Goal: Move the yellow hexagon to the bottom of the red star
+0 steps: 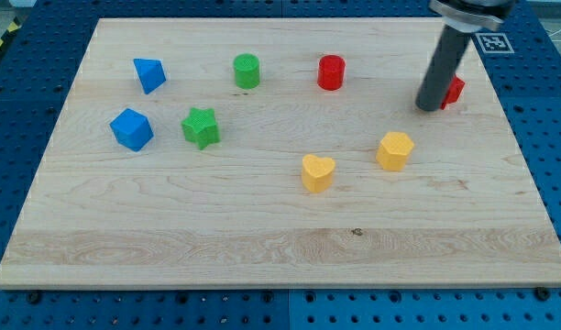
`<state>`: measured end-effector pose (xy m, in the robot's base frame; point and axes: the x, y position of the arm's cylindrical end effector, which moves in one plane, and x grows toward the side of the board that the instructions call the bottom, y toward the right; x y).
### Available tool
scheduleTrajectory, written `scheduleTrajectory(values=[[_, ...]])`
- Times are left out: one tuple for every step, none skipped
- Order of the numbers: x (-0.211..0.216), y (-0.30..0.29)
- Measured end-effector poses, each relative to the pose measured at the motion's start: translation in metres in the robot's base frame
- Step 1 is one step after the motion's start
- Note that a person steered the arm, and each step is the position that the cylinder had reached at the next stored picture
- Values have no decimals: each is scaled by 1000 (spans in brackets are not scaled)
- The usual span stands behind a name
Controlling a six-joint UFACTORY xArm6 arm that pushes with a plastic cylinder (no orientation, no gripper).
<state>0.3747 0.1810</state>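
There is no claw on this arm, so no clenched or released state applies; contact is made by my tip [430, 107] alone. My tip rests on the desk [262, 238], touching or just beside the red star [455, 90], which it partly hides on the view's right. The yellow hexagon [395, 150] lies below my tip and slightly to the view's left, near but apart.

Handling, judged: the hexagon looks small, rigid and light; it should slide readily and may rotate if pushed off-centre. Push on a flat face, through its middle.

Clearance: the yellow heart [317, 172] lies further left of the hexagon. The desk's right edge is near the star; open room lies below it.
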Motion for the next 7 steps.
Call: scheduleTrajectory(values=[[-9,-20],[-9,-32],[-2,-59],[59,-59],[67,-64],[114,-65],[114,-65]])
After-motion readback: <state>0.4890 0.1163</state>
